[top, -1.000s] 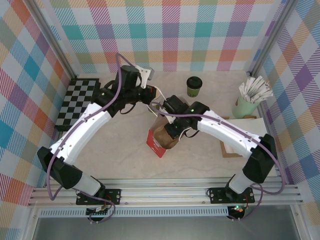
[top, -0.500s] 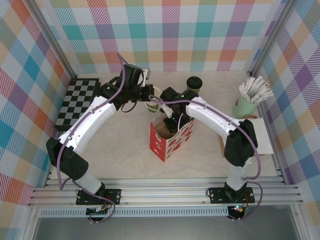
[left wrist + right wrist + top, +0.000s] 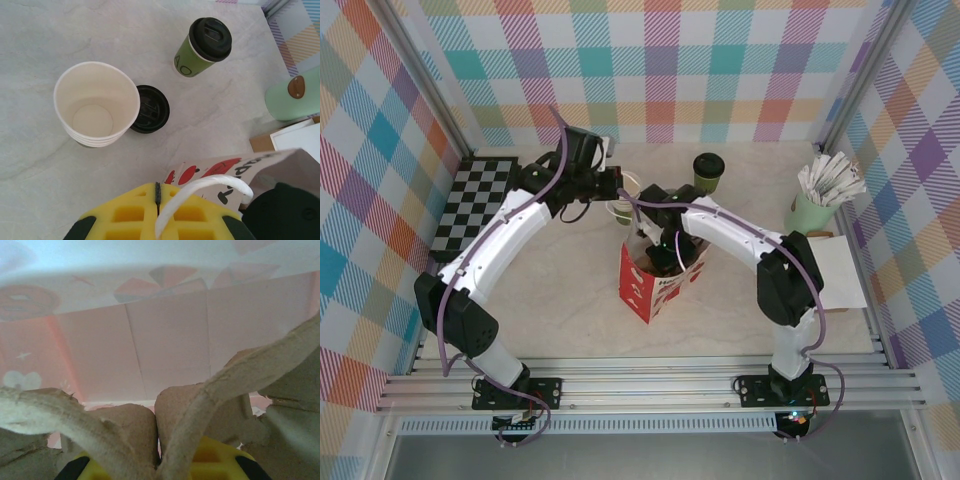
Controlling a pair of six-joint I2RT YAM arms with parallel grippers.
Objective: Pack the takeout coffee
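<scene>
The takeout coffee (image 3: pixel 708 171), a green cup with a black lid, stands at the back of the table, apart from both grippers; the left wrist view has it (image 3: pixel 202 47) too. A red and white paper bag (image 3: pixel 665 290) stands upright mid-table. My left gripper (image 3: pixel 623 190) is shut on the bag's white handle (image 3: pixel 200 192), yellow fingers (image 3: pixel 130 215) pressed together. My right gripper (image 3: pixel 665 250) reaches down into the bag, shut on a brown pulp cup carrier (image 3: pixel 125 430). The bag's pink inner wall (image 3: pixel 165 340) is close ahead of it.
A stack of lidless green cups (image 3: pixel 96 105) and a loose black lid (image 3: pixel 149 109) sit just behind the bag. A checkerboard mat (image 3: pixel 480 200) lies at the left. A mint holder of white packets (image 3: pixel 825 195) and white sheets on a board (image 3: pixel 830 270) are at the right.
The bag has gone from tilted to upright. The right gripper, holding the carrier, has moved back and down into the bag. The left gripper shifted slightly with the handle.
</scene>
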